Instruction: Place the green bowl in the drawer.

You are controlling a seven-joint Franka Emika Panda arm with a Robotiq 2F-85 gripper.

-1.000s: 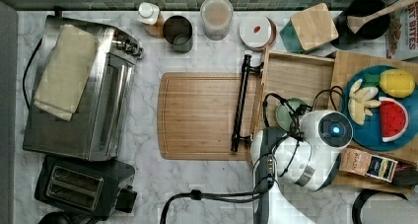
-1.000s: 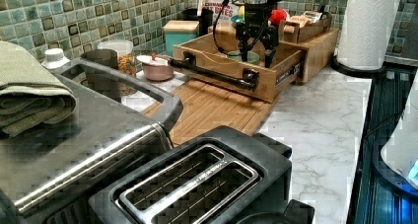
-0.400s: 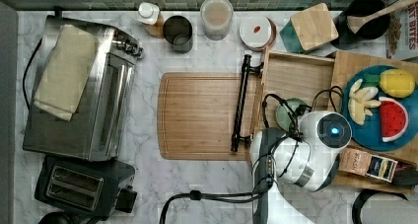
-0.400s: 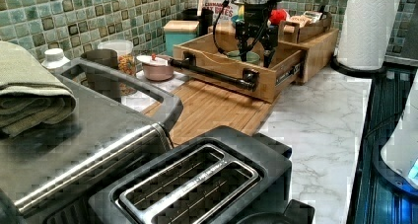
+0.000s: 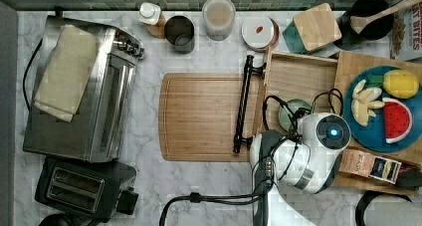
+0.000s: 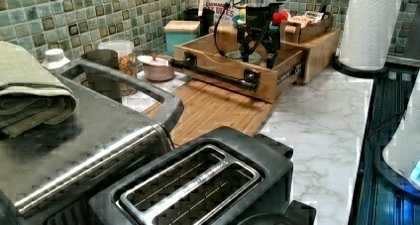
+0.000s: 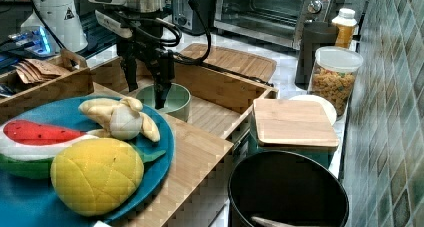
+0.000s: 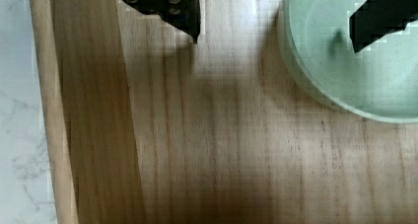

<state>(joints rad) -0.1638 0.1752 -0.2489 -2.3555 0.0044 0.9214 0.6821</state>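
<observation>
Since the green bowl (image 7: 164,101) already sits on the drawer (image 5: 298,79) floor, towards the handle side in the top view, what matters is the straddle: one finger (image 8: 382,19) hangs inside the bowl, the other outside its rim. The gripper (image 7: 145,79) is spread wide, holding nothing, directly above the rim. Bowl is round, no long axis; pale mint, smooth and glossy. Drawer is light fine-grained wood with raised rims and a long black bar handle (image 5: 243,104) on the top view's left. Likely next move is a straight lift clear.
</observation>
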